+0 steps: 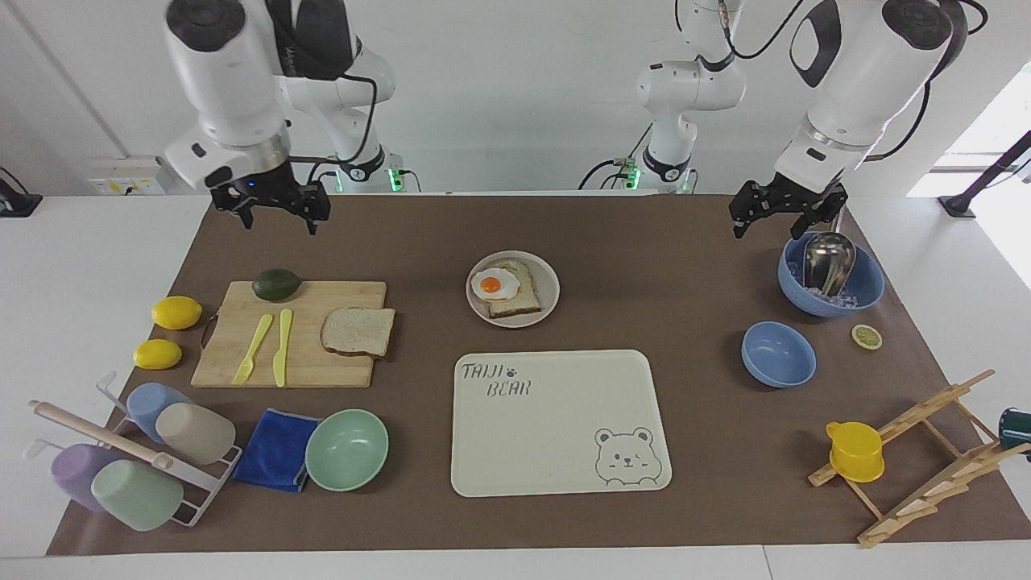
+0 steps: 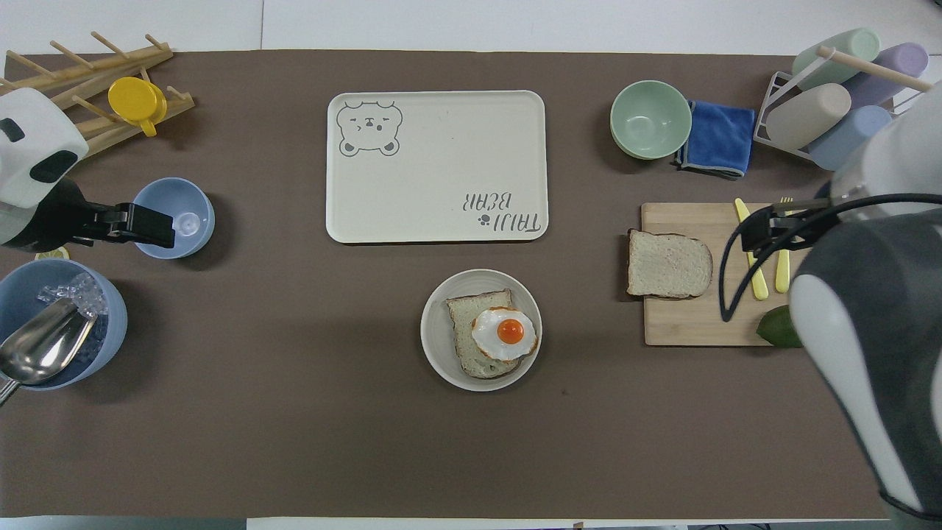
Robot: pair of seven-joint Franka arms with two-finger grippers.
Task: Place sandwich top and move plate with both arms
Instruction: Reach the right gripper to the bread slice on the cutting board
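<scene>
The sandwich top (image 1: 358,331) (image 2: 669,263), a speckled brown bread slice, lies flat on the wooden cutting board (image 1: 322,370). The round cream plate (image 1: 549,283) (image 2: 439,357) sits mid-table and carries a bread slice with a fried egg (image 1: 494,283) on it. My right gripper (image 1: 278,225) (image 2: 762,234) hangs open and empty, high over the fork-and-knife end of the board. It is apart from the sandwich top. My left gripper (image 1: 765,229) (image 2: 151,224) waits open and empty in the air by the blue bowl (image 1: 866,290) that holds a metal scoop.
A bear-print tray (image 1: 556,419) lies farther from the robots than the plate. An avocado (image 1: 276,283), a yellow fork and a knife share the board, with two lemons (image 1: 176,312) beside it. A mint bowl (image 1: 347,449), blue cloth, cup rack, small blue bowl (image 1: 778,354) and wooden rack line the table's ends.
</scene>
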